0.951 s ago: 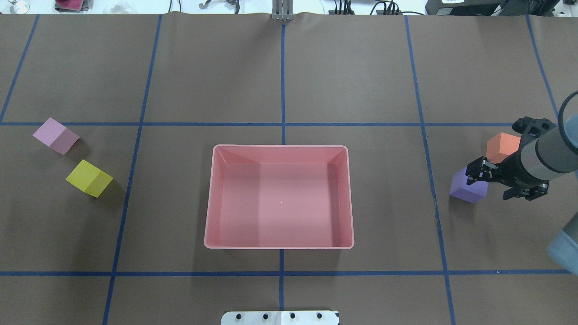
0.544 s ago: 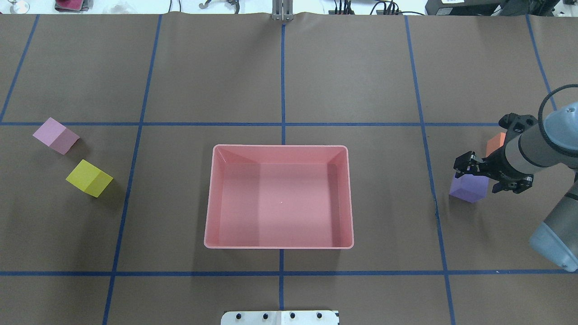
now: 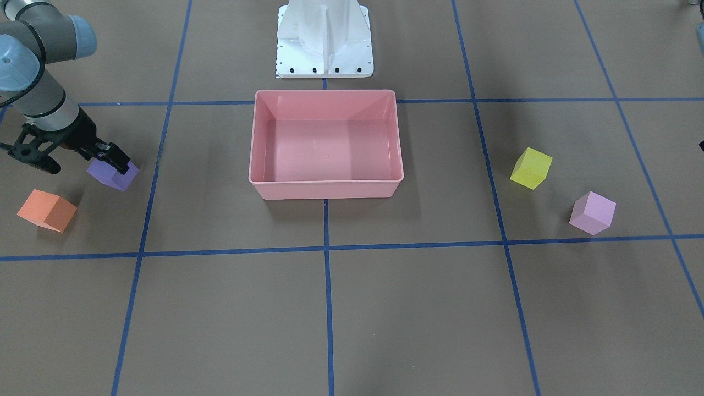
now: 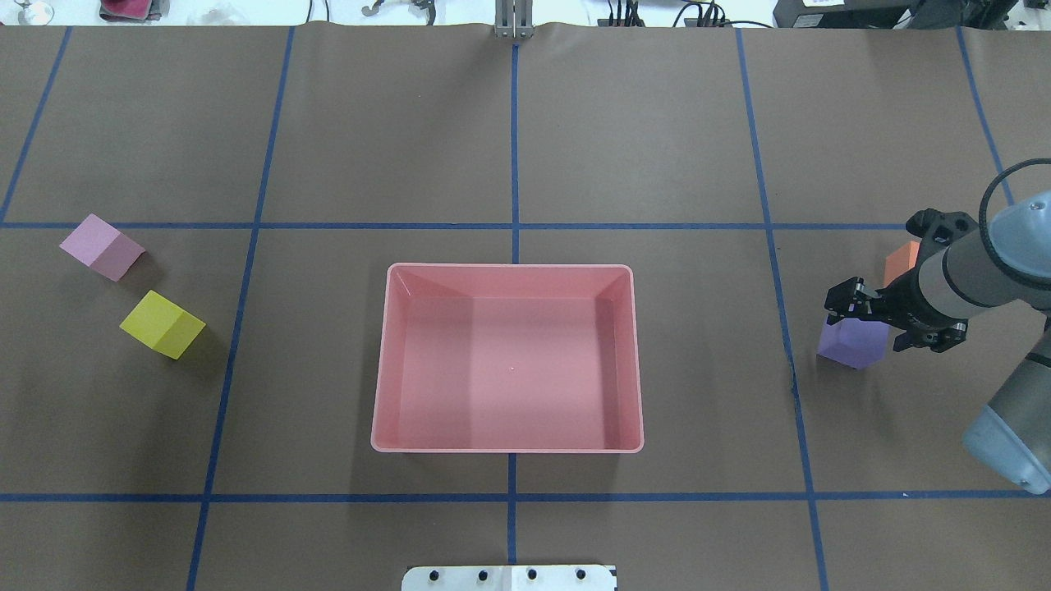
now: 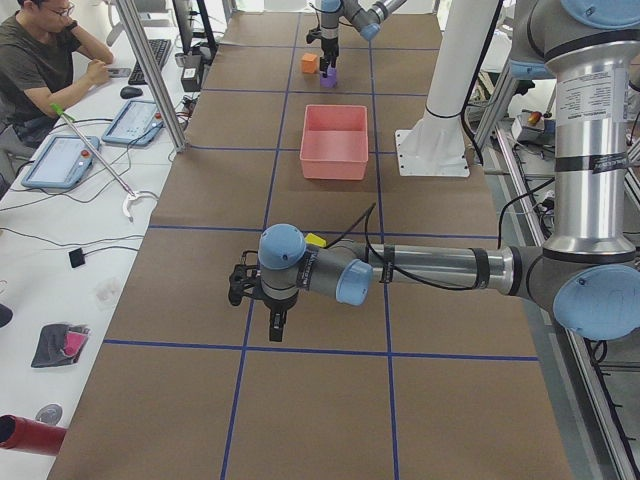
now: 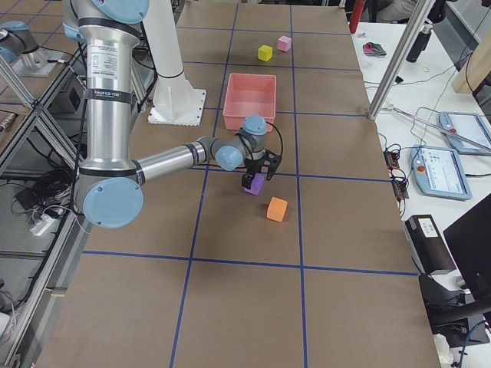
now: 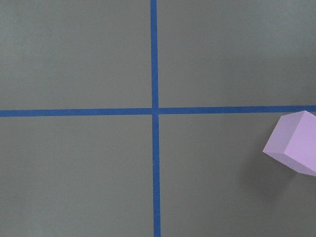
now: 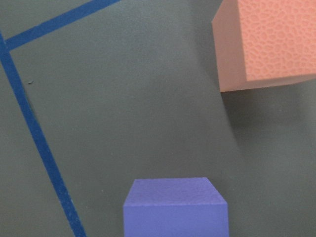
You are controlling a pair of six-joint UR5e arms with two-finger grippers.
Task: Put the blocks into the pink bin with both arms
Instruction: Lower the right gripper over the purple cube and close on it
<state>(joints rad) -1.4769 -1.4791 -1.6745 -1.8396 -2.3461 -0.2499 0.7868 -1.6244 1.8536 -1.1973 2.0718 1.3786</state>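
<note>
Left arm near, right arm far.
Left gripper (image 5: 272, 323) hangs over table (image 5: 190, 300); right gripper (image 5: 329, 66) at purple block (image 5: 328, 80), orange block (image 5: 310, 63) beside it; pink bin (image 5: 333, 170) between arms.

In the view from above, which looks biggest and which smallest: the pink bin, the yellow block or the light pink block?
1. pink bin, by far the largest.
2. yellow block and light pink block: they look alike in size, so I won't rank one over the other.
</note>
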